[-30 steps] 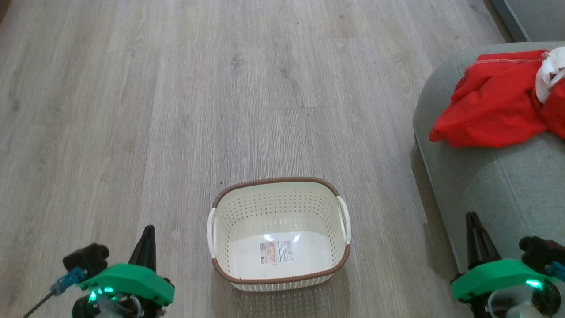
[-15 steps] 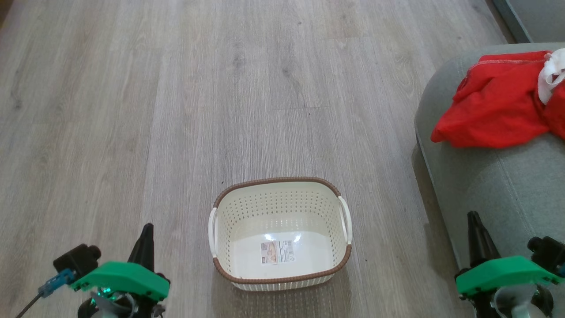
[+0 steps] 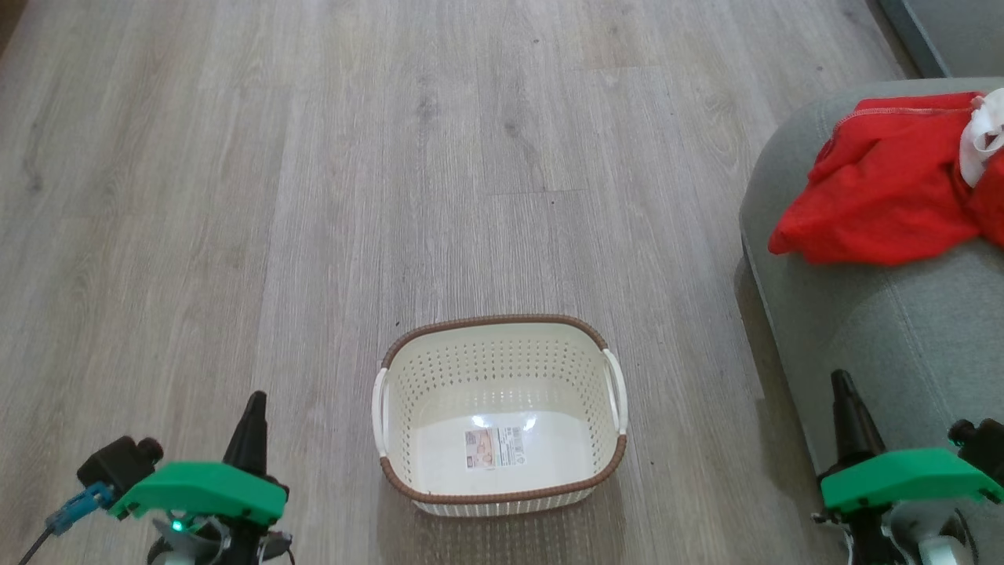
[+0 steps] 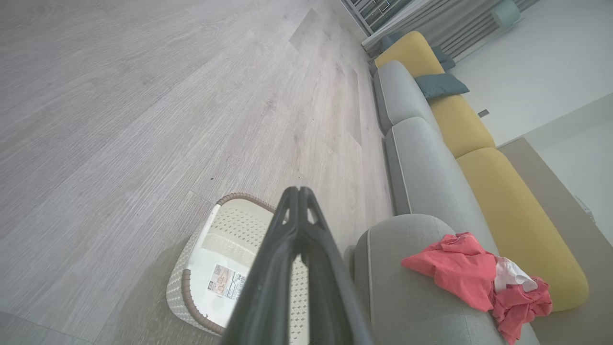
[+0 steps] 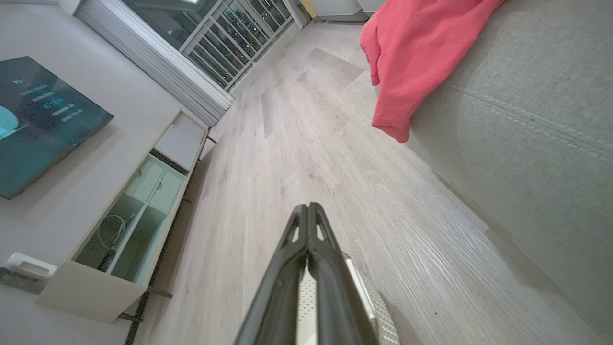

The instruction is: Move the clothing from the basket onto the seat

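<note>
Clothing (image 3: 878, 188) lies on seat (image 3: 902, 329), well apart from the emptied basket (image 3: 494, 320) on the floor; transfer step looks complete. Left hand (image 3: 254, 408) and right hand (image 3: 845, 392) are clenched, grasping nothing, either side of basket. Next move probably calls only for parking the arms.

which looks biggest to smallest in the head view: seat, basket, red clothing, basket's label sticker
1. seat
2. basket and red clothing: close in size, and the picture edge cuts off the clothing, so unranked
3. label sticker

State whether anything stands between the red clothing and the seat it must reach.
Nothing visible does: the red clothing already lies on the grey-green seat, and the cream basket stands apart on the floor.
</note>
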### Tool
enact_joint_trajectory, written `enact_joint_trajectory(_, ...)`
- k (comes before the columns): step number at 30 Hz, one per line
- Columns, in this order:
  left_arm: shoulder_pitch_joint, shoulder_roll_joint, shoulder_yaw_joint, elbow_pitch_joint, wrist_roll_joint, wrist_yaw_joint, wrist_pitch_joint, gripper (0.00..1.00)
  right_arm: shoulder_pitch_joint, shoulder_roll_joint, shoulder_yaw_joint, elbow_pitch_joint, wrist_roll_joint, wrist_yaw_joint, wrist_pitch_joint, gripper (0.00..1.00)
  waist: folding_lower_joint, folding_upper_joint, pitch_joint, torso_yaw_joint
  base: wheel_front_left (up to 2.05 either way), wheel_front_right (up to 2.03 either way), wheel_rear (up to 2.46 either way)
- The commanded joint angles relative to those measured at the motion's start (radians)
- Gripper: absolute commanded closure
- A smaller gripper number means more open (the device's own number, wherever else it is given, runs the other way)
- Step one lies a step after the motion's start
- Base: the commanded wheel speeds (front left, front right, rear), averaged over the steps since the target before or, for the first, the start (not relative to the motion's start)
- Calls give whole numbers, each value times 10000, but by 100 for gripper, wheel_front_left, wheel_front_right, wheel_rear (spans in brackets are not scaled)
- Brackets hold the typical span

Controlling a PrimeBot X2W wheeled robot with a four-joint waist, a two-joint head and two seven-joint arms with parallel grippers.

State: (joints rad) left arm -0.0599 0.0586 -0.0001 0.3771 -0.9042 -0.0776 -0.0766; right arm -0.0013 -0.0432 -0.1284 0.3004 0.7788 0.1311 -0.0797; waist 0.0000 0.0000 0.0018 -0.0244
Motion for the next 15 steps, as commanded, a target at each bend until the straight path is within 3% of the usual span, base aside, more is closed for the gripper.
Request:
enact_joint_trajectory(1, -462, 36, 242, -389, -281, -77, 85, 100, -545, -63, 69, -372, 339, -2, 68, 100, 0, 0, 0, 5, 0, 0, 0)
enact_joint_trajectory(15, -467, 10, 442, -594, -1778, -178, 488, 100, -661, -64, 85, -413, 2102, -2, 481, 100, 0, 0, 3, 58, 0, 0, 0)
